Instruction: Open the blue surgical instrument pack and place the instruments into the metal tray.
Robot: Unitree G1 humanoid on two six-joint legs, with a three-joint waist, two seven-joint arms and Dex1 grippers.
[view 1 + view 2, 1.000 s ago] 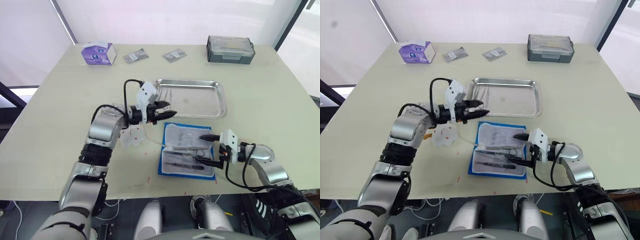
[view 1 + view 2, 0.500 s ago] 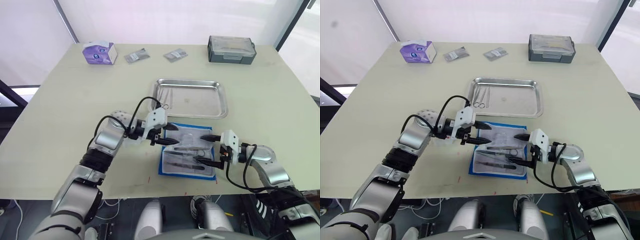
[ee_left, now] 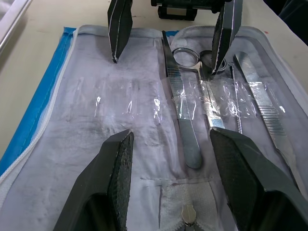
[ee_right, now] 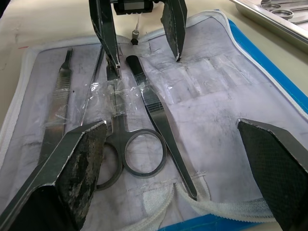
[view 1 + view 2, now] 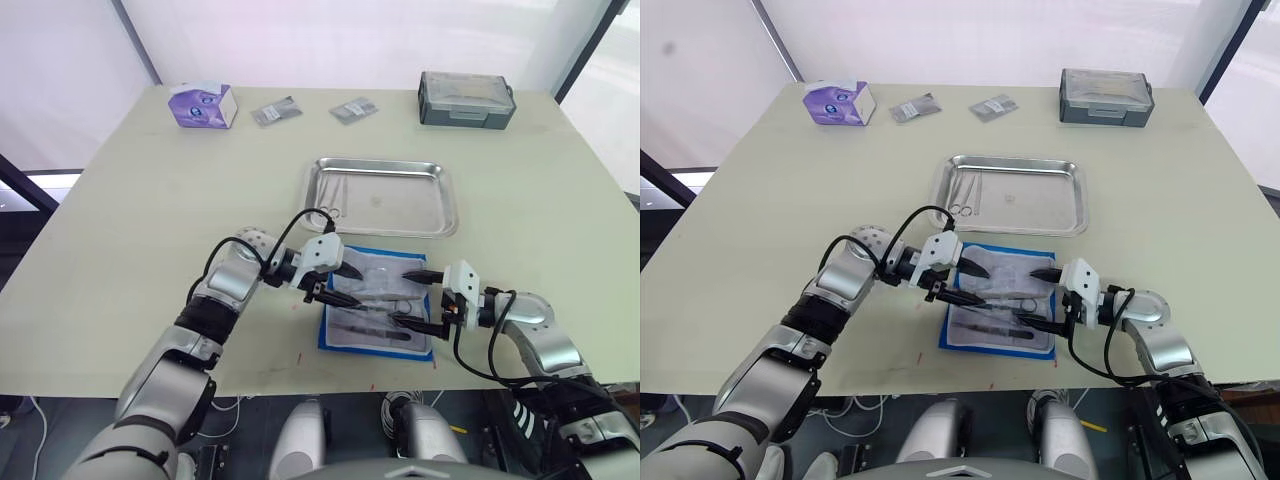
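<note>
- The left tool (image 5: 345,285), two black fingers spread partway with nothing between them, hangs low over the near-left part of the opened blue surgical instrument pack (image 5: 377,312). A second ago it was up beside the left end of the tray; half a second ago it had reached the pack's left edge; now it sits further in over the lining, fingertips pointing at the right tool.
- The right tool (image 5: 418,298) is wide open and also empty, poised over the pack's right edge, in the same spot as in both earlier frames.
- The pack, a flat bright-blue fabric pouch with grey-white lining (image 3: 120,106) and a white zip edge, lies unfolded near the front edge of the bench (image 5: 520,190), just in front of the tray. It has not shifted.
- Held under clear plastic strips on the lining are thin silver instruments: ring-handled scissors (image 4: 139,153), tweezer-like forceps (image 3: 180,98), and a straight ribbed handle (image 3: 262,103). The left wrist view puts the forceps between that tool's fingertips, untouched.
- The shallow shiny metal tray (image 5: 440,205) with rolled rim sits mid-bench behind the pack, with a few silver instruments (image 5: 330,190) at its left end, as half a second ago.
- Along the far edge of the bench: a purple-and-white tissue box (image 5: 201,104), two small grey foil packets (image 5: 275,111), and a dark grey lidded box (image 5: 466,98), all unmoved.
</note>
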